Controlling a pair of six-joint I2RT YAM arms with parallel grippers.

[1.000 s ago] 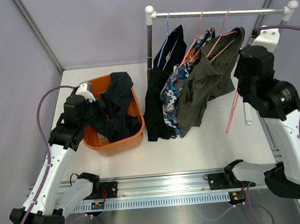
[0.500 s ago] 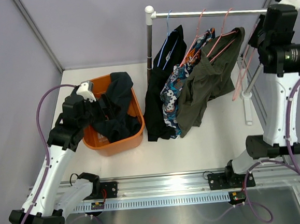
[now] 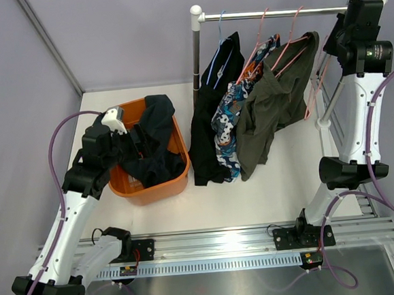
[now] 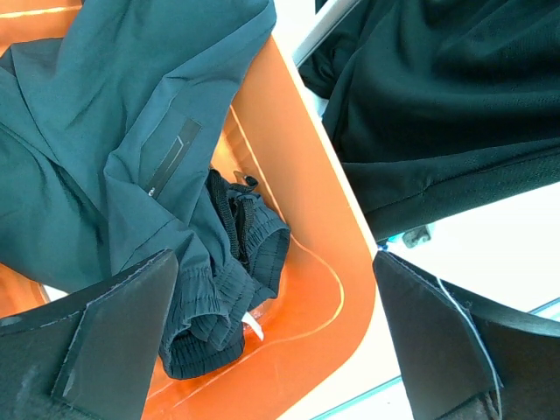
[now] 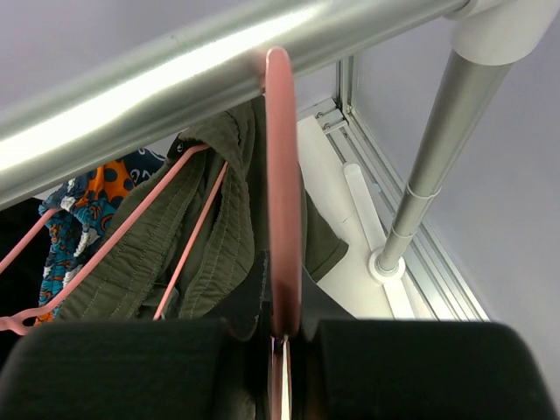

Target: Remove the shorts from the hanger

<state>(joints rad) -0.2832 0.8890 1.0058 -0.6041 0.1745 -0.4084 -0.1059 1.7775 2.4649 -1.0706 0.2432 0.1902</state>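
- Overall, the table (image 3: 275, 189) carries the whole setup: a clothes rail (image 3: 268, 14) at the far side and an orange basket (image 3: 152, 188) at the near left, with bare tabletop between the basket, the hanging clothes and the arm bases.
- Rail: it runs between a left post (image 3: 195, 52) and a right post (image 5: 429, 149). The right arm works close to the right post and the wall, so room there looks tight, while the near side of the rail is open.
- Task state, done: the navy shorts (image 3: 157, 140) lie crumpled in the basket, one leg draped over its far rim.
- Task state, left: three pairs hang from the rail, pressed side by side, namely the black shorts (image 3: 209, 133), the patterned shorts (image 3: 226, 128) and the olive shorts (image 3: 272, 107). By this count the job is about a quarter done.
- Empty pink hanger (image 5: 280, 175): it bears no garment and its hook meets the rail just right of the olive pair. Whether it is fully seated cannot be told.
- Right gripper (image 5: 280, 337): raised to the rail, clamped narrow on the hanger's stem.
- Left gripper (image 4: 276, 337): spread wide and holding nothing, poised over the basket beside its orange wall, clear of the navy fabric.
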